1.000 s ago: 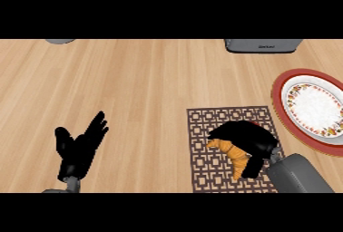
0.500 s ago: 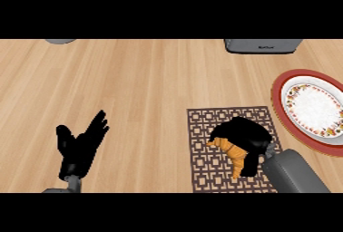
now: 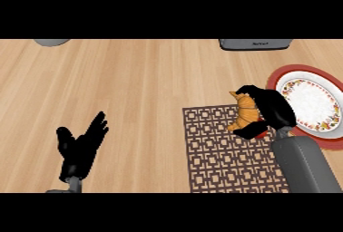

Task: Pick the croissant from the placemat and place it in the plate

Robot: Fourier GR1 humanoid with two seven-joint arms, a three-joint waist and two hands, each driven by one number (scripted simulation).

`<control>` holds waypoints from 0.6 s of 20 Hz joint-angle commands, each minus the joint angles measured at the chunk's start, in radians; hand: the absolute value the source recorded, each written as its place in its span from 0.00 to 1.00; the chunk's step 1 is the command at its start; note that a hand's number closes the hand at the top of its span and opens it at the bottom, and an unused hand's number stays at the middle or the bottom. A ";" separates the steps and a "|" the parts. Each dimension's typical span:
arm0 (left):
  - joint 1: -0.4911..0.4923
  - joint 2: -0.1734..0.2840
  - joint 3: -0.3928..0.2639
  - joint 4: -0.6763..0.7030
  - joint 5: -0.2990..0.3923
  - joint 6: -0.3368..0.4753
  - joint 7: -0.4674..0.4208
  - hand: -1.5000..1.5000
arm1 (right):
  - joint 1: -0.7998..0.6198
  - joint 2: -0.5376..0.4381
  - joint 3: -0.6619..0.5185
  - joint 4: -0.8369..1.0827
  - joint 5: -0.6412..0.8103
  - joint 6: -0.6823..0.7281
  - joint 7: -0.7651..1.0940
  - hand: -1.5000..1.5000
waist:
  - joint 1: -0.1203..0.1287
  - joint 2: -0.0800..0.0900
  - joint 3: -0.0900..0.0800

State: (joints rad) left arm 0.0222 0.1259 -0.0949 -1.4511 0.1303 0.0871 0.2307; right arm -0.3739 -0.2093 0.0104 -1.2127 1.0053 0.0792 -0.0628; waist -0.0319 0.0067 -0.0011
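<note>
The right hand (image 3: 271, 108) is gripping the croissant (image 3: 244, 113) – fingers curled round it – above the placemat's (image 3: 227, 154) corner beside the plate (image 3: 309, 103); the left hand (image 3: 79, 147) is resting open.

One croissant (image 3: 244, 113). One placemat (image 3: 227, 156), at the worktop's (image 3: 147, 86) near edge. One plate (image 3: 309, 105), at the right edge. Two hands: the left (image 3: 79, 152) near the near-left corner, the right (image 3: 271, 108) beside the plate. Two grey things cut by the far edge: one (image 3: 52, 41) at the far-left, one (image 3: 256, 44) toward the far-right.
</note>
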 commanded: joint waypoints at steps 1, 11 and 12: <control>0.001 0.002 0.007 -0.004 0.002 0.004 -0.003 0.50 | -0.062 0.024 -0.189 0.014 0.019 -0.152 0.277 1.00 | -0.015 0.004 -0.001; -0.014 -0.002 -0.030 -0.007 -0.016 -0.020 -0.018 0.50 | -0.264 0.021 -0.439 0.012 0.305 -0.584 0.885 1.00 | 0.082 0.030 -0.005; -0.019 0.001 -0.027 -0.012 -0.014 -0.022 -0.019 0.50 | -0.273 0.023 -0.459 0.018 0.346 -0.630 0.939 1.00 | 0.093 0.033 -0.005</control>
State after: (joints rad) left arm 0.0097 0.1260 -0.1112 -1.4609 0.1220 0.0738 0.2161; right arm -0.5862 -0.1896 -0.3638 -1.2026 1.2405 -0.3983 0.6724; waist 0.0284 0.0296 -0.0061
